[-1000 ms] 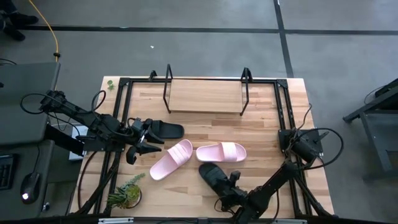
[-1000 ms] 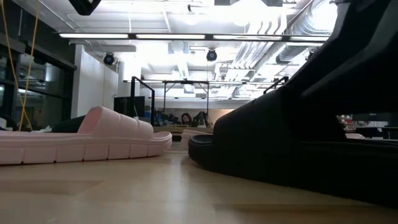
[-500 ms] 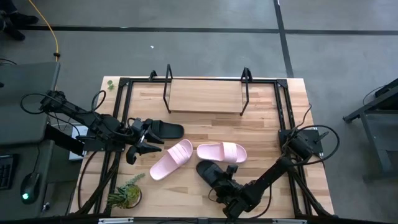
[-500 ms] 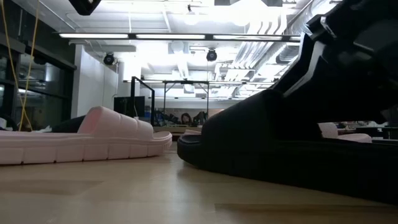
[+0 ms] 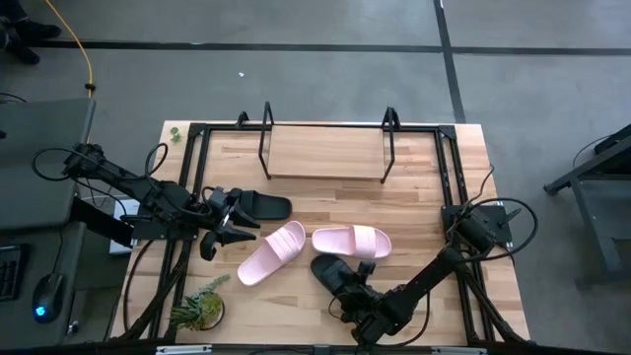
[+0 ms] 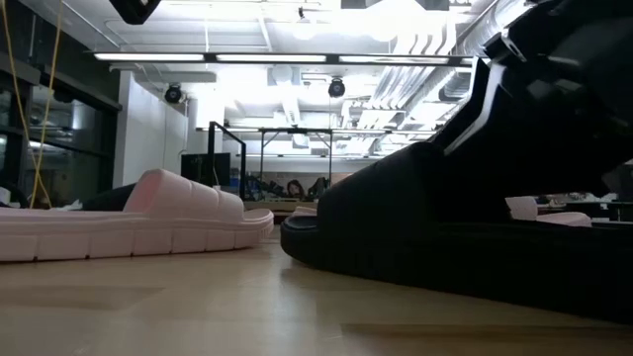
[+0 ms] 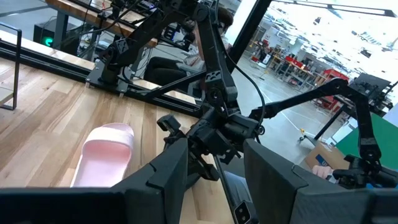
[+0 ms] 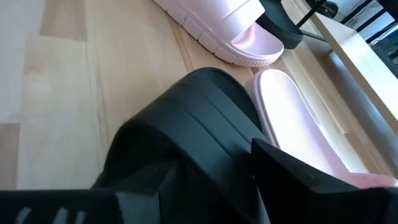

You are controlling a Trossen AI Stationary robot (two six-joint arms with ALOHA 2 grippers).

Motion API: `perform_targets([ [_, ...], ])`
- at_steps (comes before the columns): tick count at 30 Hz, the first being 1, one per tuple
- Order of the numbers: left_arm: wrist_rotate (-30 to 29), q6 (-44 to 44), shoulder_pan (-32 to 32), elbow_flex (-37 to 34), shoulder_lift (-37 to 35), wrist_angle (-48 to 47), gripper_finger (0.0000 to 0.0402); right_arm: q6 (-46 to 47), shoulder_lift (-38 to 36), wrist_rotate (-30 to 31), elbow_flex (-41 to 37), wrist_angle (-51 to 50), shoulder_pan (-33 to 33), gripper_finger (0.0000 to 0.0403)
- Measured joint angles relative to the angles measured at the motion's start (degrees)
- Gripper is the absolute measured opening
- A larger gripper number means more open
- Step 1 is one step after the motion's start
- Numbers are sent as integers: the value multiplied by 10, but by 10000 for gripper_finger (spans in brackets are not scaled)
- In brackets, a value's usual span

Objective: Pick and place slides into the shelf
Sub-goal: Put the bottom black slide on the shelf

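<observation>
The shelf (image 5: pixel 325 153) stands at the far edge of the table (image 5: pixel 424 212), its light wooden board bare between the black end hoops, and serves here as the landmark. All four slides lie on the table, on the near side of the shelf and apart from it.

One black slide (image 5: pixel 258 206) lies nearest the shelf's left end, with the left gripper (image 5: pixel 234 219) at its toe end. Its fingers stand apart and do not hold that slide; whether they touch it cannot be told. In the left wrist view, its two dark fingers (image 7: pixel 165 177) show with a clear gap between them.

Two pale pink slides lie farther from the shelf, about level with its middle: one (image 5: pixel 271 252) angled, the other (image 5: pixel 351 240) lying crosswise, their ends just beside each other.

The second black slide (image 5: pixel 338 276) lies farthest from the shelf, just beside the crosswise pink one. The right gripper (image 5: pixel 357 296) is at this slide, fingers part open at its strap (image 8: pixel 193 118), as the right wrist view shows; the sole rests on the table in the low view (image 6: pixel 396 237)
</observation>
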Motion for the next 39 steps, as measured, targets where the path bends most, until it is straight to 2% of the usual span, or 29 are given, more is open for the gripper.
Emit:
perform_targets([
  [26, 0, 0, 0, 0, 0, 0, 143, -9, 0, -3, 0, 5, -6, 165],
  [34, 0, 0, 0, 0, 0, 0, 143, 12, 0, -29, 0, 3, -24, 165],
  [39, 0, 0, 0, 0, 0, 0, 143, 12, 0, -29, 0, 1, -26, 129],
])
